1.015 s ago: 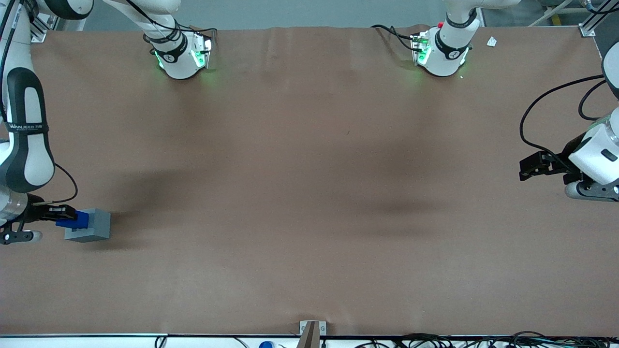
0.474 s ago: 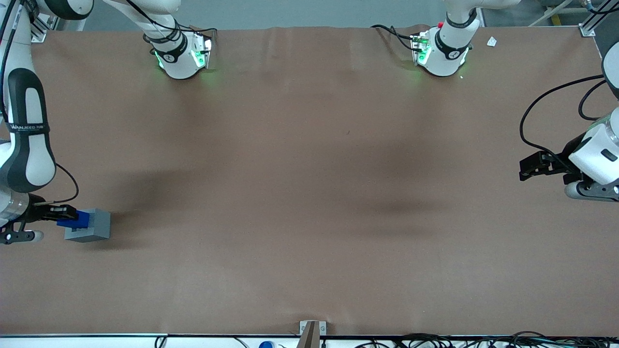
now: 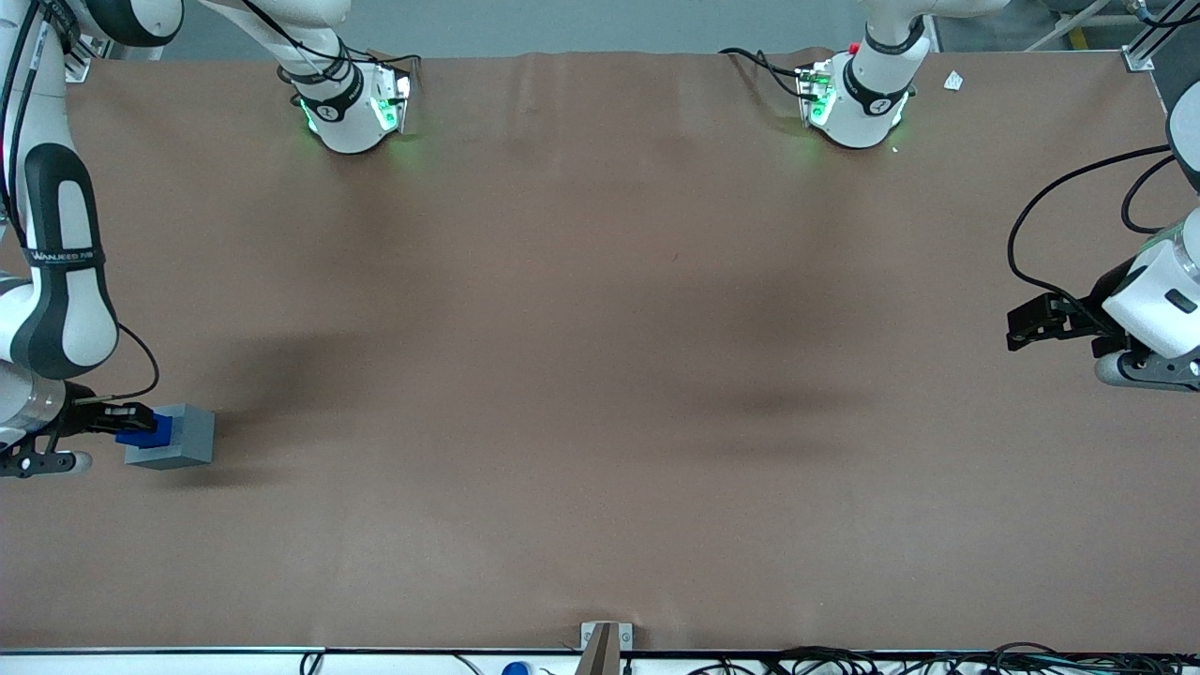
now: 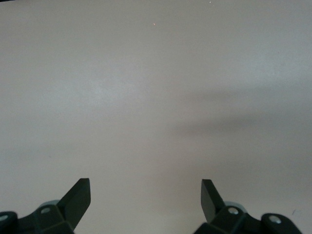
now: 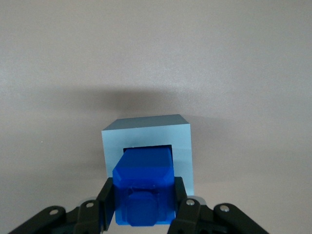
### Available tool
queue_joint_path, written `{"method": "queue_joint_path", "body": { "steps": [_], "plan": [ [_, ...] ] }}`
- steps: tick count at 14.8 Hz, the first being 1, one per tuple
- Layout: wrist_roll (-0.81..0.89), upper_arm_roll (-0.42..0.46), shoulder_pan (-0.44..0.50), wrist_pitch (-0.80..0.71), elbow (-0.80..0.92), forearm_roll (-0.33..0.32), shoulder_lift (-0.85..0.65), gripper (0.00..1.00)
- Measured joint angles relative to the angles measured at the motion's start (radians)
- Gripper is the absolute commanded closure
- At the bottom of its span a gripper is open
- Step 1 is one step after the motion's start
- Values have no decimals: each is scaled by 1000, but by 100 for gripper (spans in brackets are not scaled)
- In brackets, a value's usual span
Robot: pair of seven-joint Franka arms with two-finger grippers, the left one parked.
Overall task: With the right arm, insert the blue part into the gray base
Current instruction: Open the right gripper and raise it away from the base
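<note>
The gray base [image 3: 178,439] is a light-gray cube on the brown table at the working arm's end. My right gripper [image 3: 139,427] is shut on the bright-blue part [image 3: 145,432] and holds it at the base's top, its leading end in the recess. In the right wrist view the blue part [image 5: 144,183] sits between the two black fingers [image 5: 106,202], and its forward end covers most of the square recess of the gray base [image 5: 181,141]. The thick rim shows around it. The right arm [image 3: 56,272] rises above the gripper.
The brown table cover [image 3: 600,375] spreads wide toward the parked arm's end. Two arm bases with green lights [image 3: 352,103] stand at the table edge farthest from the front camera. A small metal bracket [image 3: 605,637] sits at the nearest edge.
The right arm has lowered the blue part a little further onto the gray base. The base has stayed where it was.
</note>
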Motion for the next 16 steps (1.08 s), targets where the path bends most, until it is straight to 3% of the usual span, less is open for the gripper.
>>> {"method": "queue_joint_path", "body": {
  "steps": [1,2,3,9,16],
  "plan": [
    [0,0,-1,0,0,2,0,18],
    [0,0,-1,0,0,5,0,5],
    [1,0,-2,0,0,12,1,0],
    [3,2,-2,-29,18,40,-14,0],
    [155,18,35,-446,49,45,-350,0]
  ]
}}
